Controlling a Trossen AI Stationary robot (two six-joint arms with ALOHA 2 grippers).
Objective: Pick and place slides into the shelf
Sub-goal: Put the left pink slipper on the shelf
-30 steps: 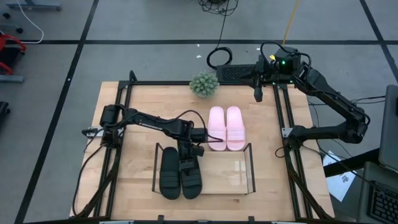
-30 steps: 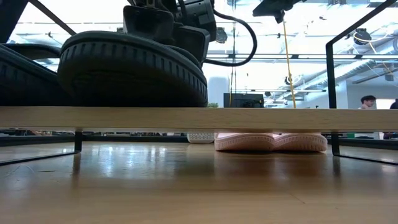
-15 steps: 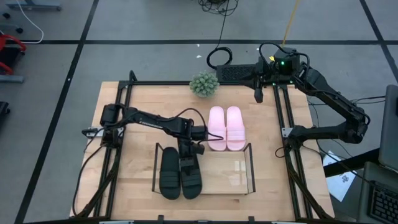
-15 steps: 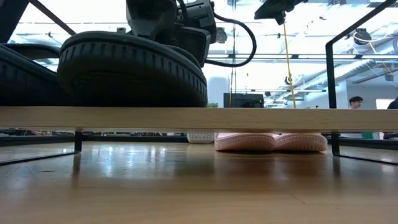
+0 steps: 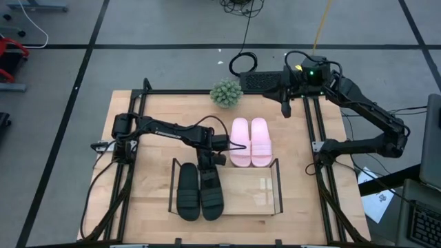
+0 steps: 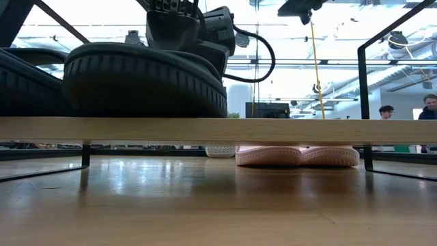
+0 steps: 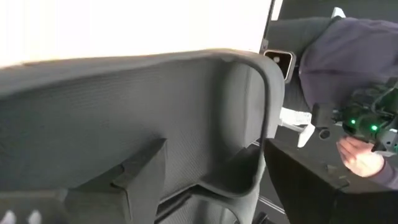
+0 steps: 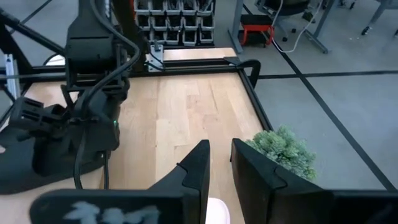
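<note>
We are seeing the left gripper [image 5: 210,167] standing wide over the black slides [image 5: 200,193] on the shelf [image 5: 265,193], seemingly letting go. The right gripper [image 5: 285,109], fingers narrow, is waiting upper right.

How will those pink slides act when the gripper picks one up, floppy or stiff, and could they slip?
The pink slides look thick-soled and moulded, so each probably stays fairly stiff rather than drooping. They seem like foam, so likely light for their size. The smooth, rounded strap might slip in narrow fingers. Flat soles on the table suggest no rolling or tipping.
</note>
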